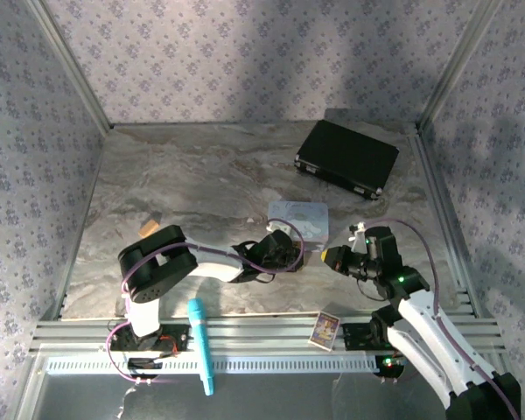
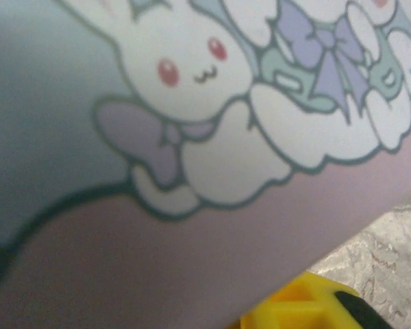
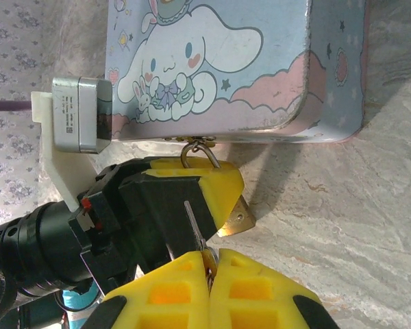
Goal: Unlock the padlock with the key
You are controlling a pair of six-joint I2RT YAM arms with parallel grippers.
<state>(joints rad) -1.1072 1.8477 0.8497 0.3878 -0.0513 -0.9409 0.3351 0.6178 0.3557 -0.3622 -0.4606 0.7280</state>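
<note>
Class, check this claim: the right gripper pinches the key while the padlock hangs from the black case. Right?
Not quite. The right wrist view shows the padlock hanging from the cartoon tin, not the black case; the right gripper does pinch the key.

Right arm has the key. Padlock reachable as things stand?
Likely yes for reach: the right gripper holds the key just short of the padlock. The left gripper covers most of its body, so insertion looks doubtful.

Right gripper closed on key; just above its jaws, left gripper clasps brass padlock, shackle seemingly hooked into cartoon tin.
</note>
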